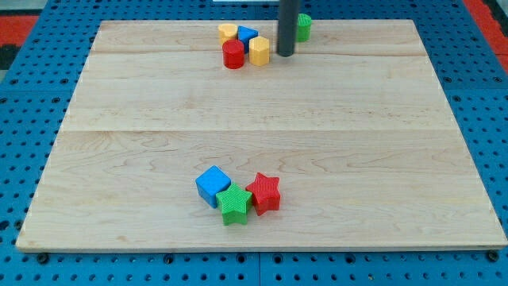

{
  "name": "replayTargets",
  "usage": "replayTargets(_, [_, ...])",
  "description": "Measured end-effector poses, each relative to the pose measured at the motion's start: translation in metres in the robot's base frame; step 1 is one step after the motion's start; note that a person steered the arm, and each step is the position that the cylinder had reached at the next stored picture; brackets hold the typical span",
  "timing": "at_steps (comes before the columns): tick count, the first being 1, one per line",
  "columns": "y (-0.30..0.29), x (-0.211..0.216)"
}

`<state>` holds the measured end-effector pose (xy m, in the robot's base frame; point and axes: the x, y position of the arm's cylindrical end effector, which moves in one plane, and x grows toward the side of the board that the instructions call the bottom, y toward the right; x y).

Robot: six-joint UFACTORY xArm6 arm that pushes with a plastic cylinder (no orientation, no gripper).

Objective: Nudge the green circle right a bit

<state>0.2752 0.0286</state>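
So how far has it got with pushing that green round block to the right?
Nothing looks done yet. My tip sits just to the view's left of the green circle, near the board's top edge, on the correct side for pushing. Whether they touch, I cannot tell. The short nudge toward the view's right remains.

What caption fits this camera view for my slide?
My tip rests just left of the green circle near the board's top edge, beside a cluster with a red cylinder.
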Motion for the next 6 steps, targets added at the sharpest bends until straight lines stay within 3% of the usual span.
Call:
replayTargets(4, [0.011, -0.083])
replayTargets(6, [0.089, -0.064])
